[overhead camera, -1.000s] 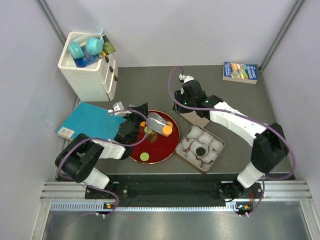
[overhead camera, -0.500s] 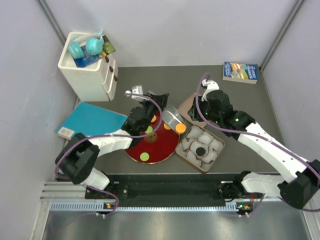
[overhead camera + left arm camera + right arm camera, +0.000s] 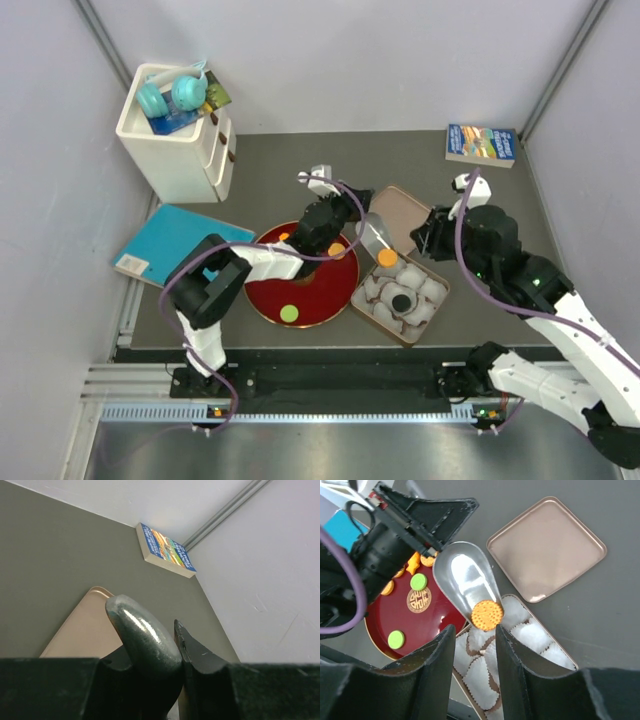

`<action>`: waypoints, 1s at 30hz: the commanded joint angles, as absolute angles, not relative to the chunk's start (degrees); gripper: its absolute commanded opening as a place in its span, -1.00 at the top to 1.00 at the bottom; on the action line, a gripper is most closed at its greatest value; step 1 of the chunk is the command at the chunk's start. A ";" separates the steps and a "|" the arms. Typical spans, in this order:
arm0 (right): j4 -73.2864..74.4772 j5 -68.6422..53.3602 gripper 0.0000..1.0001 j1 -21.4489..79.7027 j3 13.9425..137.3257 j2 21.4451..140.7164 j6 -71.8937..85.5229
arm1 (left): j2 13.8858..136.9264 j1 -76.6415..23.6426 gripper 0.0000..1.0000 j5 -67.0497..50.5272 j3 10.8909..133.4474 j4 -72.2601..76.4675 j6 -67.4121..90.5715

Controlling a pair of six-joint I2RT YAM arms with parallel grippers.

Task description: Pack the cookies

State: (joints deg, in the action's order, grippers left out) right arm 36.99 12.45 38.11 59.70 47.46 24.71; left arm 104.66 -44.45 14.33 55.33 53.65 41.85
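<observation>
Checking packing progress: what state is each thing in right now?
Left fingers: shut on the scoop.
Scoop: carries one orange cookie over the box edge.
Right fingers: open, empty.
Box: open, one black cookie in its middle cup.
Lid: off, lying on the table.
Red plate: cookies left on it.
Book: closed.

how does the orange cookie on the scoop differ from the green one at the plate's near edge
The orange cookie sits on the tip of the metal scoop; the green cookie lies on the red plate. The orange one has a dotted face; the green one looks plain. Both are small flat discs.
</observation>
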 commanded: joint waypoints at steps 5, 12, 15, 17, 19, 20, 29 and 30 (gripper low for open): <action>39.20 14.32 0.23 38.50 58.80 45.97 25.31 | 112.58 -47.11 1.00 12.04 65.47 59.59 38.15; 39.55 15.21 0.23 38.50 58.36 45.09 25.05 | 117.33 -48.16 1.00 11.42 71.27 58.36 35.69; 39.46 15.12 0.23 38.41 58.10 44.83 24.96 | 118.73 -48.51 1.00 11.60 71.46 61.08 33.41; 39.29 15.20 0.23 38.50 57.83 44.82 24.87 | 119.09 -49.04 1.00 11.69 71.28 63.53 30.95; 39.11 15.47 0.23 38.50 57.57 44.65 24.70 | 119.53 -49.30 1.00 11.34 71.19 64.86 28.41; 38.94 15.56 0.23 38.50 57.31 44.56 24.61 | 119.53 -49.83 1.00 11.34 70.93 66.17 27.43; 38.32 15.38 0.23 38.41 56.43 44.74 25.05 | 119.62 -51.85 1.00 10.72 70.76 68.55 20.57; 38.15 15.29 0.23 38.50 56.34 44.74 25.05 | 119.27 -52.03 1.00 11.07 70.58 68.82 19.96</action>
